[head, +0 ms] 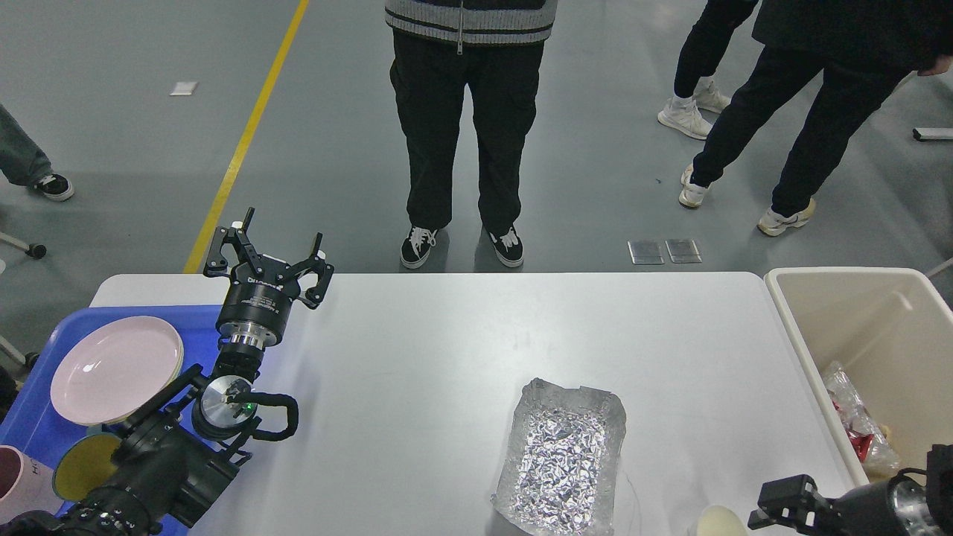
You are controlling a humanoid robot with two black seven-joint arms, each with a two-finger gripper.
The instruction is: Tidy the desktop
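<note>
1. Grey concrete floor (595,97) is seen beyond the table, crossed by a yellow line (246,141), with several people standing on it; one person (465,126) in black trousers is placed just past the far edge.
2. White and broad, the desktop (447,350) is spread across the middle of the view, between a tray on the left and a bin on the right.
3. Off the right edge, a beige bin (841,298) is set, with crumpled wrappers (856,428) lying in its near corner.
4. On the left, a blue tray (41,417) is laid, partly over the desktop; a pink plate (117,368), a yellow dish (85,465) and part of a cup (16,480) are held in it.
5. A crumpled foil tray (560,454) is rested on the desktop, right of centre and near the front edge.
6. The left gripper (279,249) is held above the far left corner of the desktop, its jaws spread wide with nothing between them.
7. Only part of the right gripper (789,500) is seen at the bottom right corner; whether its jaws are parted or closed cannot be told.
8. A pale rounded object (716,519) is cut off by the bottom edge, just beside the right gripper.
</note>
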